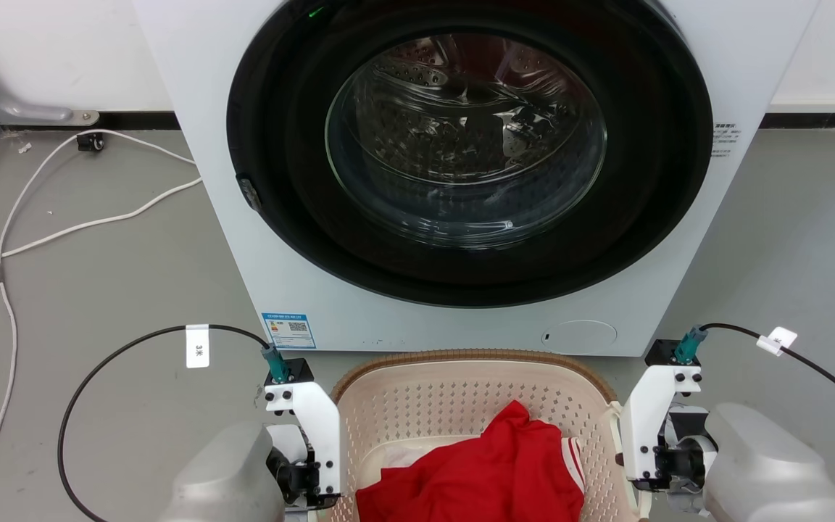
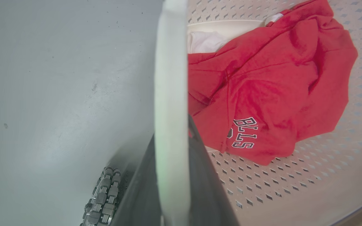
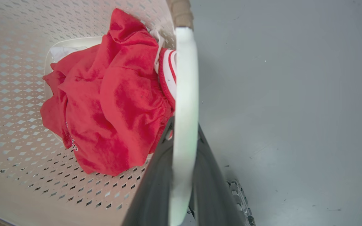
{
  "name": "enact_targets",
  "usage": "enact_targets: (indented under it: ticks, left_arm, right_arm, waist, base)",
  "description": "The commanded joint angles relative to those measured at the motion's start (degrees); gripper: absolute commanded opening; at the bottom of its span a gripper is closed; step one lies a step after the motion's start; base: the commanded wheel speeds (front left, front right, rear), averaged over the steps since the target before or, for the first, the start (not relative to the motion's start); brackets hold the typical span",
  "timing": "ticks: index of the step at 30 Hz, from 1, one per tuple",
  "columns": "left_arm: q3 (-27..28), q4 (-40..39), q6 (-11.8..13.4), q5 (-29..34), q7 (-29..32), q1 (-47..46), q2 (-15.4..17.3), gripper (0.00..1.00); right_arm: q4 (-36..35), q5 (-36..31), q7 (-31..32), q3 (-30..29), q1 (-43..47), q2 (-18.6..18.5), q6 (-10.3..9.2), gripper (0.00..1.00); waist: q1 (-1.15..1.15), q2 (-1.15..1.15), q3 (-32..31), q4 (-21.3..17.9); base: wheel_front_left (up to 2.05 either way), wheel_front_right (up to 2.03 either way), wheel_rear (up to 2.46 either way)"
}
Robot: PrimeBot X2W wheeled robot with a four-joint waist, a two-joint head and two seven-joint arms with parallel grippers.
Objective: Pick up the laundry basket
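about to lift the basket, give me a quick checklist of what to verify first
1. Left gripper fingers on both sides of the laundry basket's left handle: ok.
2. Right gripper fingers on both sides of the right handle: ok.
3. Grip firm enough to lift: cannot tell.
4. Red garment inside the basket: ok.
5. Garment free of the right gripper's inner finger: cannot tell.
6. Washer door shut, out of the way: ok.

The cream-beige oval plastic basket (image 1: 425, 406) has diamond perforations, a brown woven-look rim (image 1: 461, 355) and white handles (image 2: 171, 78); the crumpled red cloth garment (image 1: 490, 471) bears white-edged black lettering.
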Motion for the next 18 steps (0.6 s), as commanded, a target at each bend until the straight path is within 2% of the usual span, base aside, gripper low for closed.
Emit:
enact_targets:
  ticks: [1, 18]
  left_arm:
    - [-0.3, -0.3, -0.4, -0.5, -0.4, 0.2, -0.8, 0.0]
    - [-1.4, -0.3, -0.4, -1.5, -0.9, 0.5, -0.9, 0.0]
  right_arm:
    - [-0.2, 0.6, 0.1, 0.2, -0.8, 0.7, 0.2, 0.0]
    - [0.1, 0.9, -0.4, 0.8, -0.7, 0.8, 0.2, 0.0]
  waist:
    - [0.0, 0.0, 0.1, 0.0]
    - [0.0, 0.0, 0.0, 0.1]
  base:
    - [0.0, 0.0, 0.0]
    - [0.0, 0.0, 0.0]
